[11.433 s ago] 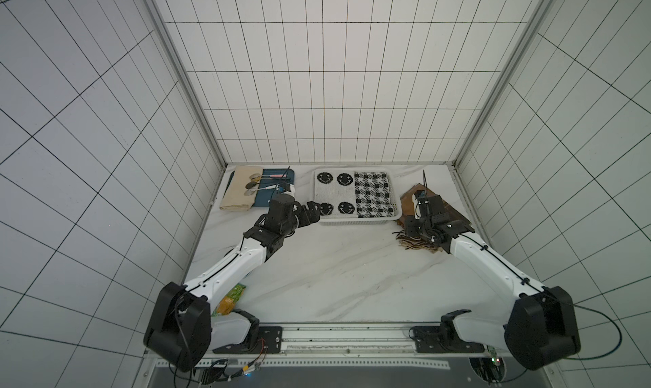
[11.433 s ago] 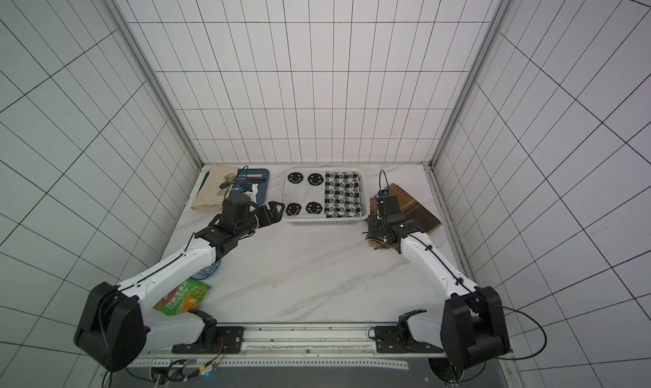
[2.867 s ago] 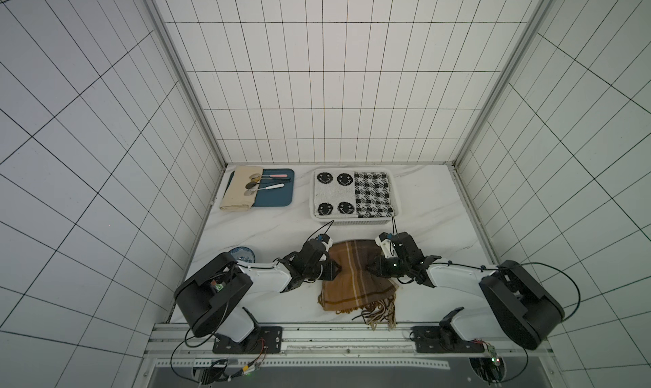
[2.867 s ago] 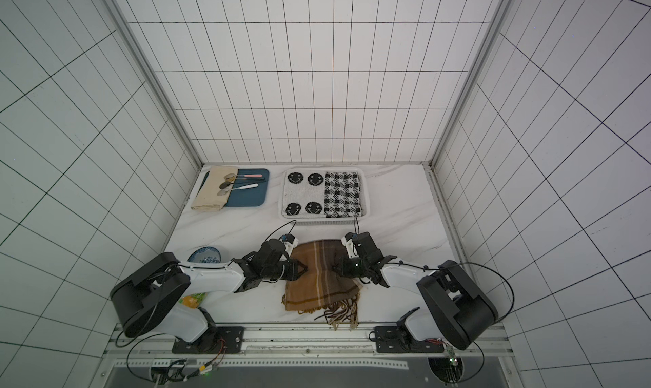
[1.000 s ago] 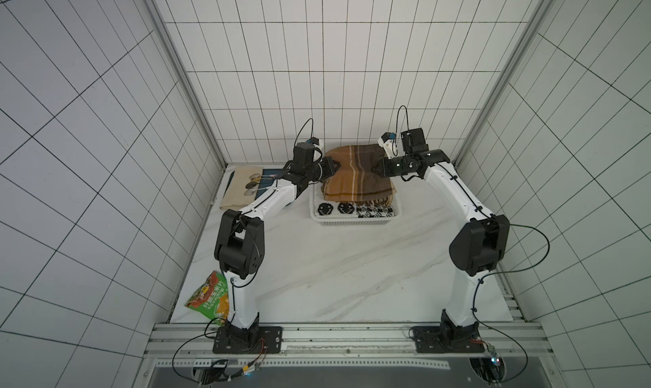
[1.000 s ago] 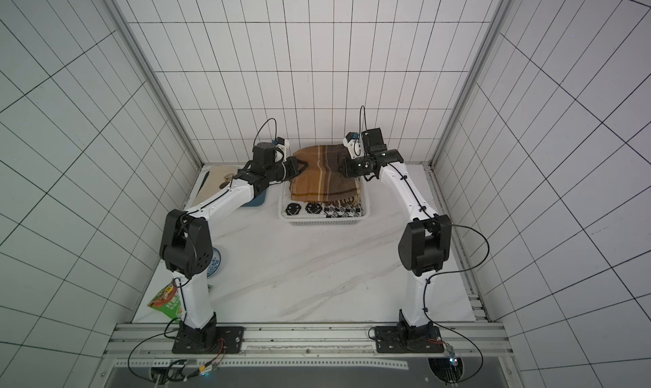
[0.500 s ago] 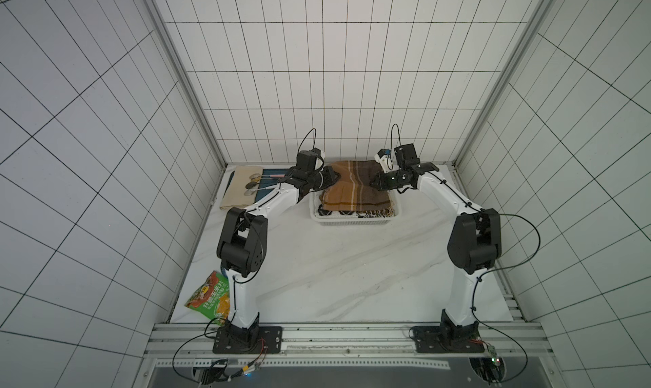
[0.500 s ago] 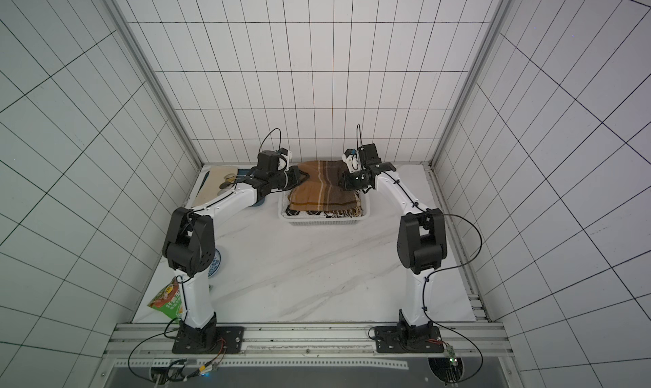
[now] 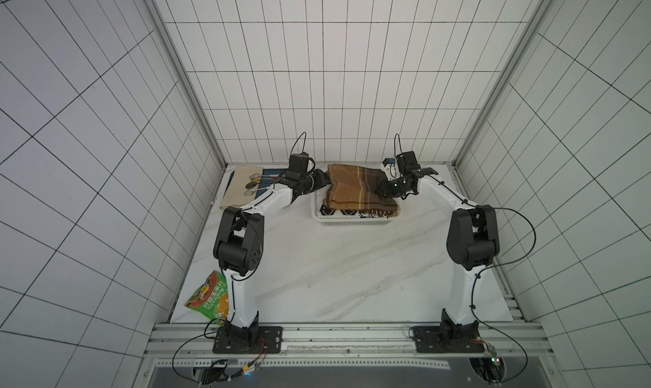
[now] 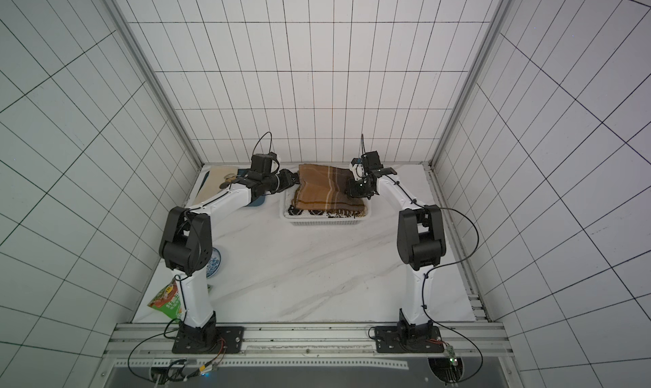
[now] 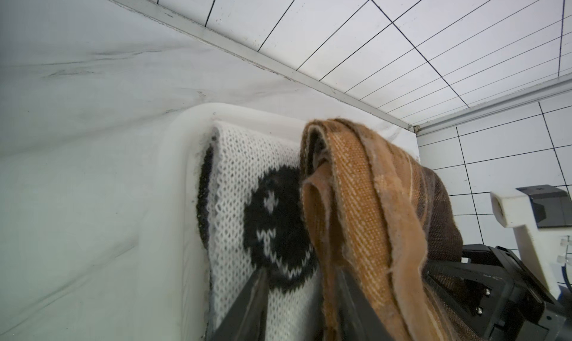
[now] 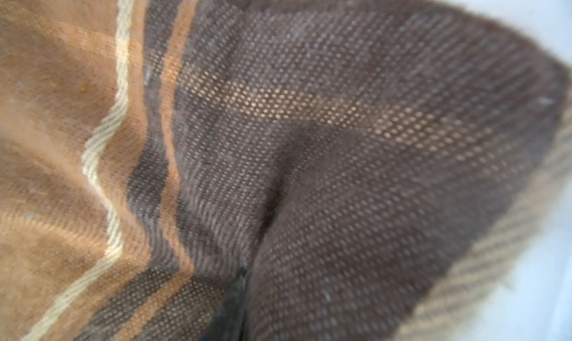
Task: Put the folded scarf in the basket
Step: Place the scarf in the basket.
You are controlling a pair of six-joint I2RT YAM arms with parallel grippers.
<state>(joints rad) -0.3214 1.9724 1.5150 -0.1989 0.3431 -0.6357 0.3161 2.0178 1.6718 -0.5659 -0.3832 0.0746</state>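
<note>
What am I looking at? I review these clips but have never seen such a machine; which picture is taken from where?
Two white robot arms stand on a rail at a table. Two pictures look down from overhead; two come from cameras on the wrists. The brown scarf rests in the white basket, on a knitted cloth. The left claw is open at the scarf's edge; the right claw is at the opposite side, its grip hidden. A snack bag lies near the rail.

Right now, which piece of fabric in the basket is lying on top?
The brown striped scarf; the black-and-white knit lies under it, showing along the basket's near edge and left side.
</note>
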